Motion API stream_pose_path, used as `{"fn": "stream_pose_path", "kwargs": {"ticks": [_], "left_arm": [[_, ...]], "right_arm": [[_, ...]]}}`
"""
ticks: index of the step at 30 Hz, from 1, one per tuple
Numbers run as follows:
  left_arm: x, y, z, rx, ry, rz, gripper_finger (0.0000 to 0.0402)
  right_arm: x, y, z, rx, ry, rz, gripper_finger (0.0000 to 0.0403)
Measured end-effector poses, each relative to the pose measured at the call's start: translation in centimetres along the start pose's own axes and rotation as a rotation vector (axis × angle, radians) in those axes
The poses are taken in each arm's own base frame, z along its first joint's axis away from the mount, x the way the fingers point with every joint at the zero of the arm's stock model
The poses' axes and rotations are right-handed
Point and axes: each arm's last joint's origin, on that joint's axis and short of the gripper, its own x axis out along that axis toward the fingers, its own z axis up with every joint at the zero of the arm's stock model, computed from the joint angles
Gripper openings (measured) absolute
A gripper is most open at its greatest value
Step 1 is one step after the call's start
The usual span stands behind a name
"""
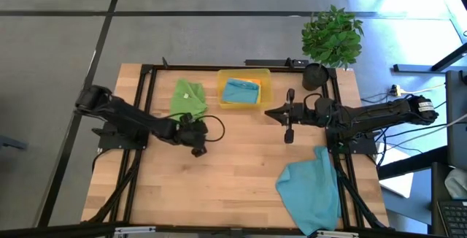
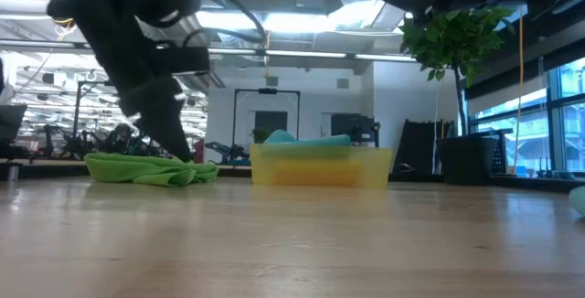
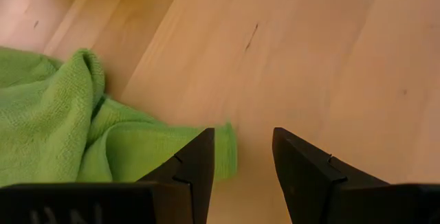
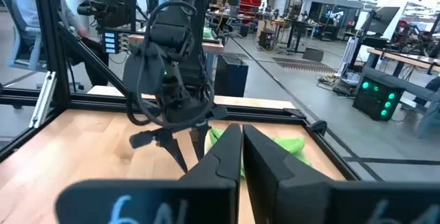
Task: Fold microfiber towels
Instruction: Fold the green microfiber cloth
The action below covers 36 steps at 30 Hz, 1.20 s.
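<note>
One green towel (image 1: pixel 187 98) lies crumpled left of the yellow tray (image 1: pixel 264 85), left gripper (image 3: pixel 242 159) partly open above its corner; one teal towel (image 1: pixel 312 187) near right; one teal towel in tray (image 1: pixel 241 92); right gripper (image 1: pixel 276 113) clenched, empty.

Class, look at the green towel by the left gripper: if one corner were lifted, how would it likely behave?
The green towel would probably droop limply, since it already lies in soft folds. It likely weighs little, lying thin on the table. Its nubby weave suggests the open left gripper wouldn't slip much.
</note>
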Motion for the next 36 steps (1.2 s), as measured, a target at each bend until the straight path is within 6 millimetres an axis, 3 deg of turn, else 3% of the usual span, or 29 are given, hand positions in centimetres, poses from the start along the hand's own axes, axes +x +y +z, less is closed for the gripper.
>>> {"fn": "stream_pose_path", "kwargs": {"ticks": [6,16,18,21,23,28,32,36], "left_arm": [[1.1,-0.5,0.7,-0.005,0.019,0.023,0.0136],[3.6,0.8,0.3,-0.043,0.088,0.164,0.0134],[3.7,1.0,0.3,0.010,0.100,0.170,0.0120],[3.4,0.9,0.3,0.097,0.100,0.176,0.0061],[2.8,0.7,0.7,0.163,0.103,0.198,0.0017],[-0.1,-0.3,3.4,0.280,0.076,0.269,0.0002],[-4.2,-1.6,6.0,0.334,-0.093,0.338,0.0001],[-8.7,-2.9,7.3,0.401,-0.299,0.434,0.0001]], "right_arm": [[0.0,0.0,0.0,-0.023,-0.001,-0.001,0.0017],[0.0,0.0,0.0,-0.015,0.000,0.001,0.0017],[0.0,0.1,0.0,0.008,0.000,0.007,0.0017],[0.0,0.4,0.0,0.034,-0.002,0.019,0.0017],[-0.1,0.6,0.1,0.035,-0.003,0.027,0.0017],[-0.1,1.0,0.1,0.082,-0.003,0.048,0.0017],[0.1,1.6,-0.2,0.109,0.016,0.064,0.0017],[0.5,2.2,-1.0,0.101,0.061,0.030,0.0017]]}}
